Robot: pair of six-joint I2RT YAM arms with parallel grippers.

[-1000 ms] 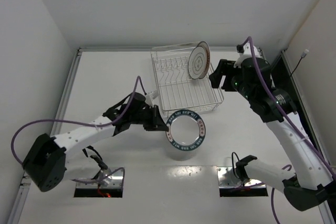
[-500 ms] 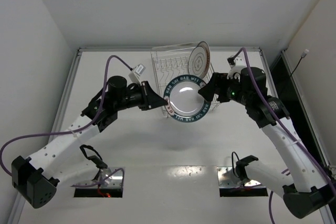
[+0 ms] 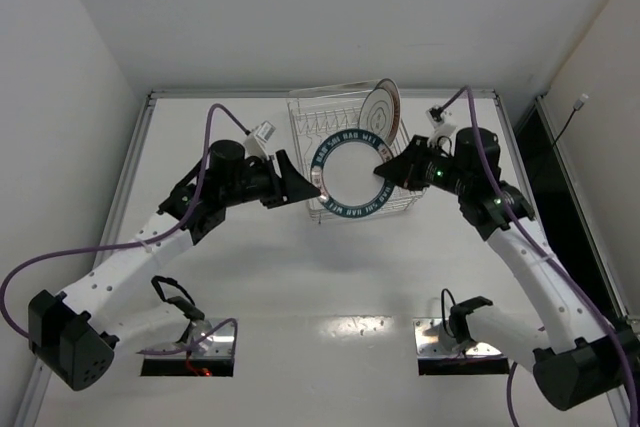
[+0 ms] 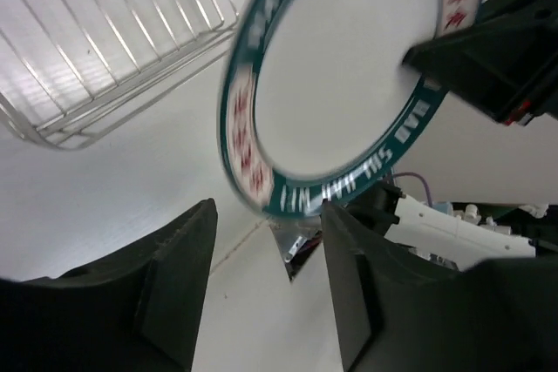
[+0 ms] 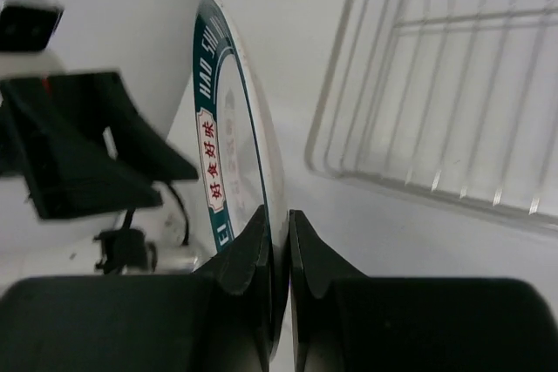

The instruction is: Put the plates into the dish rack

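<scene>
Plate with the teal patterned rim [image 3: 349, 175] hangs in the air over the near side of the dish rack [image 3: 310, 127], pinched at its right rim by the right gripper [image 3: 385, 172]. Left gripper [image 3: 300, 185] is spread, just beside the plate's left rim. Ringed plate [image 3: 378, 115] stands upright at the rack's far right corner.

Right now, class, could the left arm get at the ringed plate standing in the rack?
Probably not directly: the teal-rimmed plate, pinched in the right fingers, hangs between the open left fingers and the ringed plate.
</scene>
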